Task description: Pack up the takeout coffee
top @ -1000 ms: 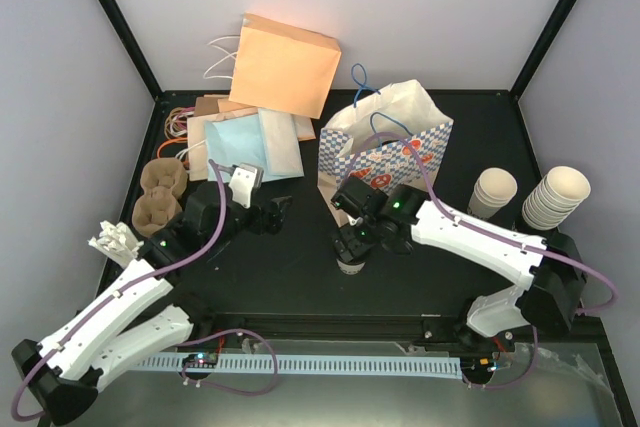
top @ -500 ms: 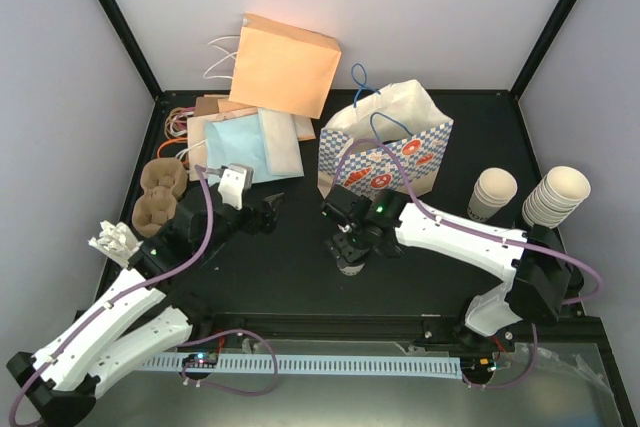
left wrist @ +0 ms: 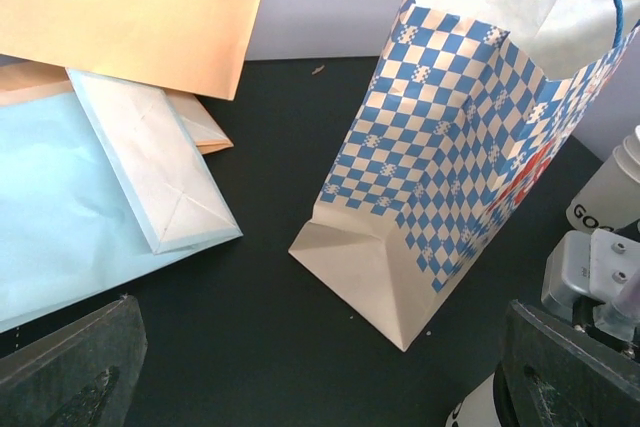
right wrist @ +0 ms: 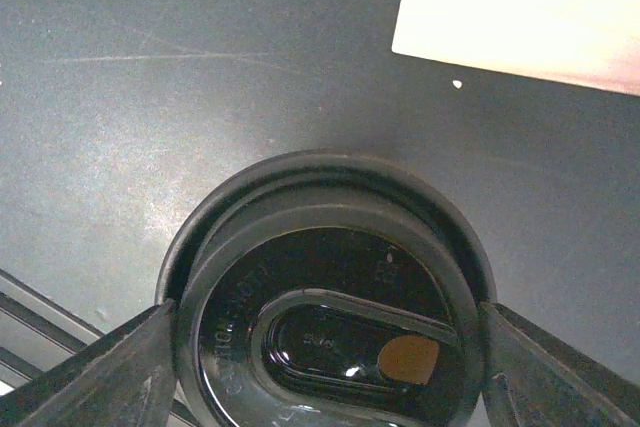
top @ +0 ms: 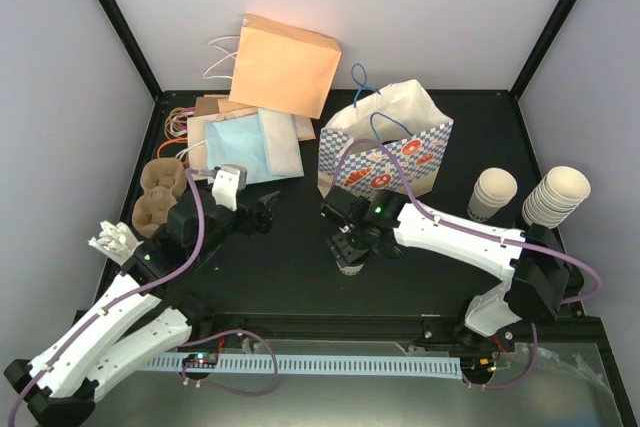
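Right pincer (right wrist: 330, 352) clamps the takeout coffee (right wrist: 322, 247) from above, ready to lift I guess. Left pincer (left wrist: 330, 367) is released, bag (left wrist: 450, 147) right ahead.

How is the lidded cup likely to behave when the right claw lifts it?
The lidded cup looks like thin paper, so a hard squeeze probably dents it. Its black lid hides the fill, so it may be heavier than expected.

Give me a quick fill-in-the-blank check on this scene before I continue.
The plastic lid on the white paper cup that the right claw straddles is ____.
The blue-checked paper bag stands ____ with its mouth open.
The left claw is open and holds ____.
Missing: black; upright; nothing.
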You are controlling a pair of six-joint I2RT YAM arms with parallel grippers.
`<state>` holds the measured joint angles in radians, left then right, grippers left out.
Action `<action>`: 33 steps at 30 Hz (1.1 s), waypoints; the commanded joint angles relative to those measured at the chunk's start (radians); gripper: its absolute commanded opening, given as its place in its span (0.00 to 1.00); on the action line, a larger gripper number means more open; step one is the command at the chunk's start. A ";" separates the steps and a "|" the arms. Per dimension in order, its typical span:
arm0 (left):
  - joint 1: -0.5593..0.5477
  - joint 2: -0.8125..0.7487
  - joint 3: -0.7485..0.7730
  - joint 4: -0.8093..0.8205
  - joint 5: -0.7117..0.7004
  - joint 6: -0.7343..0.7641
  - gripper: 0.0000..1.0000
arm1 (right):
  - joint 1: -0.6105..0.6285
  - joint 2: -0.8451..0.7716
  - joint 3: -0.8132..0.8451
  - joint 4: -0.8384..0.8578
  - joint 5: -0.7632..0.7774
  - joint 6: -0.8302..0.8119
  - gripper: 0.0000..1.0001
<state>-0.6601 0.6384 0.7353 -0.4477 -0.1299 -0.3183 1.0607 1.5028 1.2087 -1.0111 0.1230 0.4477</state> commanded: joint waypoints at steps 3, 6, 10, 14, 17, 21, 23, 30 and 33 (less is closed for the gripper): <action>0.007 -0.011 0.003 -0.003 -0.011 -0.003 0.99 | 0.011 0.021 0.022 -0.020 0.044 0.000 0.85; 0.007 -0.011 0.004 -0.003 -0.005 -0.003 0.99 | 0.013 0.022 0.022 -0.020 0.041 -0.001 0.86; 0.008 -0.008 0.005 -0.003 -0.001 -0.004 0.99 | 0.016 0.020 0.022 -0.020 0.041 0.000 0.85; 0.007 0.000 0.008 -0.006 0.008 -0.003 0.99 | 0.016 0.021 0.029 -0.024 0.043 0.000 0.82; 0.008 0.007 0.012 -0.005 0.014 0.000 0.99 | 0.016 0.006 0.046 -0.030 0.050 -0.002 0.81; 0.008 0.023 0.021 -0.007 0.024 0.001 0.99 | 0.016 -0.032 0.073 -0.032 0.056 -0.010 0.80; 0.008 0.031 0.029 -0.014 0.024 0.000 0.99 | 0.016 -0.058 0.084 -0.033 0.062 -0.013 0.80; 0.007 0.041 0.048 -0.011 0.018 0.009 0.99 | 0.015 -0.137 0.191 -0.098 0.138 -0.029 0.79; 0.007 0.058 0.073 -0.006 0.019 0.005 0.99 | 0.014 -0.196 0.286 -0.103 0.172 -0.041 0.76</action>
<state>-0.6601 0.6773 0.7399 -0.4606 -0.1234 -0.3176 1.0710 1.3869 1.3838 -1.0901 0.2127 0.4282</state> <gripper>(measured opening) 0.988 0.770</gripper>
